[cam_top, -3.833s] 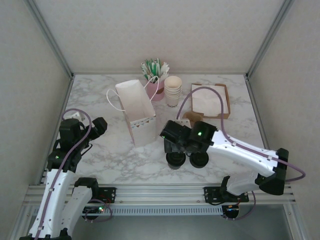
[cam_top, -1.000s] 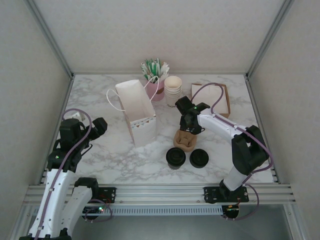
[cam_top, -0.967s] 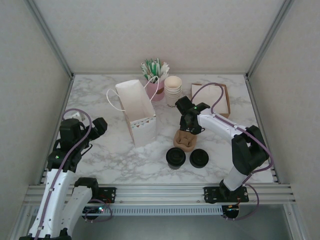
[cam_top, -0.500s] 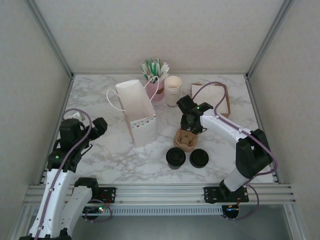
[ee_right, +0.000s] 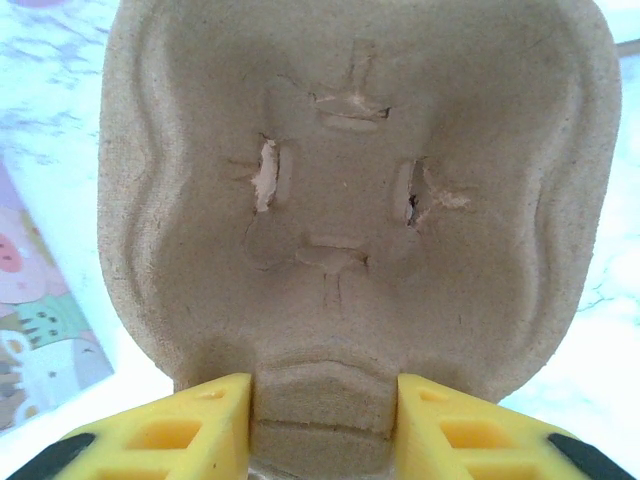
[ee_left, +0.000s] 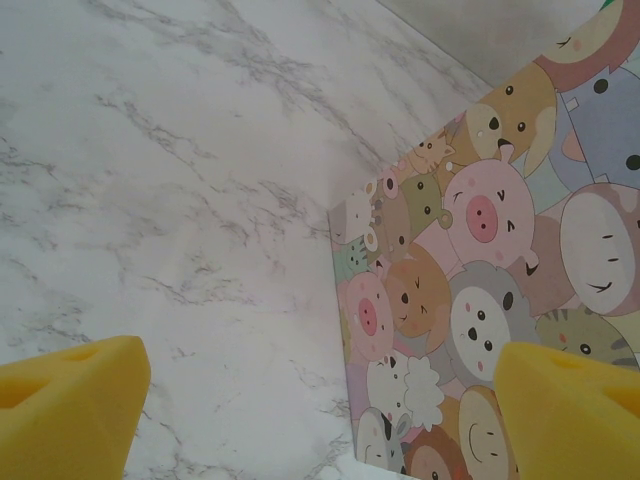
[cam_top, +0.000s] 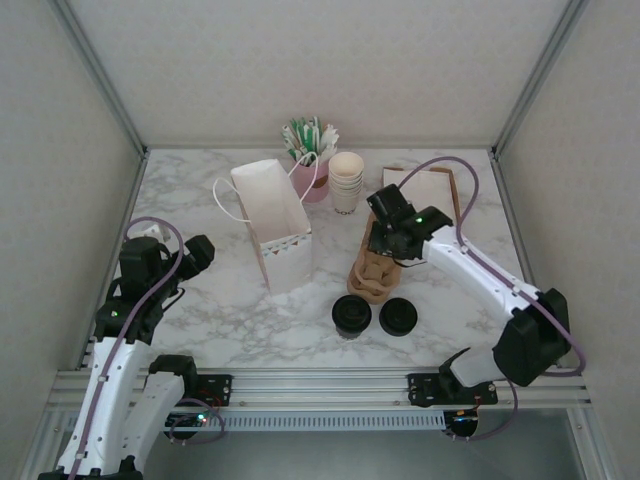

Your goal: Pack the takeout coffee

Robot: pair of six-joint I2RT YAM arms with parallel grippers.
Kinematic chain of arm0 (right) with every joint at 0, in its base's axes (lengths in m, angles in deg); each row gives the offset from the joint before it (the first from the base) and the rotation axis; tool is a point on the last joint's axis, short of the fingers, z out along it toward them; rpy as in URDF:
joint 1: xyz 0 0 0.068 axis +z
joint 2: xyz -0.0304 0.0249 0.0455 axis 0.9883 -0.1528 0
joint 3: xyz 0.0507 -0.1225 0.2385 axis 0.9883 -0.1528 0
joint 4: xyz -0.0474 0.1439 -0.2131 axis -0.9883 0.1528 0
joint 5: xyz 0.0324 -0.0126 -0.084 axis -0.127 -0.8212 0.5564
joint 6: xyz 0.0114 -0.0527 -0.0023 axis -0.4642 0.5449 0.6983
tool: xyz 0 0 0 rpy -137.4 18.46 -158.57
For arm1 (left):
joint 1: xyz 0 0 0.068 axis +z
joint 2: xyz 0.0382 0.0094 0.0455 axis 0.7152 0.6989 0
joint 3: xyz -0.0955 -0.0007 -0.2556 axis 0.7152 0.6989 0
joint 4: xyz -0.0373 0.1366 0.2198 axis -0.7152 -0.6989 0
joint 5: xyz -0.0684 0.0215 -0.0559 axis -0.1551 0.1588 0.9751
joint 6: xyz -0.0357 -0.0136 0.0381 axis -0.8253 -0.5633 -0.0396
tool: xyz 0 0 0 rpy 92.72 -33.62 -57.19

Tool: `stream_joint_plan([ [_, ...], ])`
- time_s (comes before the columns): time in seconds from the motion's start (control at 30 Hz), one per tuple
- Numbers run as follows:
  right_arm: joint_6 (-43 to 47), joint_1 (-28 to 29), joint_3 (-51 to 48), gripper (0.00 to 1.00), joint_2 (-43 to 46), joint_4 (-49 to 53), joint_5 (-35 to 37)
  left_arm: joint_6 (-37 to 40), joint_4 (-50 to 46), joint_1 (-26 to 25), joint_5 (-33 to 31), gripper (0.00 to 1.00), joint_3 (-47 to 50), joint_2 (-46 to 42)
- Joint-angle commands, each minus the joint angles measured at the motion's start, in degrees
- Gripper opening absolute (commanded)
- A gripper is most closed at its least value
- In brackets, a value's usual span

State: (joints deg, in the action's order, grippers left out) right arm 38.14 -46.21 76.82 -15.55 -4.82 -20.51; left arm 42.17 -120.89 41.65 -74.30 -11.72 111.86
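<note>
The takeout coffee, a black cup under a black sip lid, stands near the table's front centre. My right gripper is closing over the narrow middle of a brown pulp cup carrier, which rests tilted just behind the coffee. A white paper bag stands open to the left, and its cartoon-printed side faces my left gripper. That gripper is open and holds nothing; its yellow fingertips are spread wide over the marble.
A loose black lid lies right of the coffee. At the back stand a pink cup of stirrers, a stack of lidless cream cups and a brown napkin box. Metal frame posts border the table.
My right arm left the black lids at the front, moved back and is closing over the carrier. The left arm has not moved.
</note>
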Motion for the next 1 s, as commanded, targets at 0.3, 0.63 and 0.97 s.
stream_joint_plan([
  [0.3,11.0,-0.2,9.7,0.34,11.0,1.1,2.1,0.8,-1.4,-0.3,-0.8,0.89,-1.4,0.5],
  [0.63,18.0,3.6,26.7,0.34,7.3,1.5,-0.2,0.7,-1.3,-0.3,-0.5,0.89,-1.5,1.1],
  [0.97,23.5,16.4,49.5,0.34,-10.1,4.3,2.4,0.7,-1.6,-0.3,-0.6,0.89,-1.5,1.0],
])
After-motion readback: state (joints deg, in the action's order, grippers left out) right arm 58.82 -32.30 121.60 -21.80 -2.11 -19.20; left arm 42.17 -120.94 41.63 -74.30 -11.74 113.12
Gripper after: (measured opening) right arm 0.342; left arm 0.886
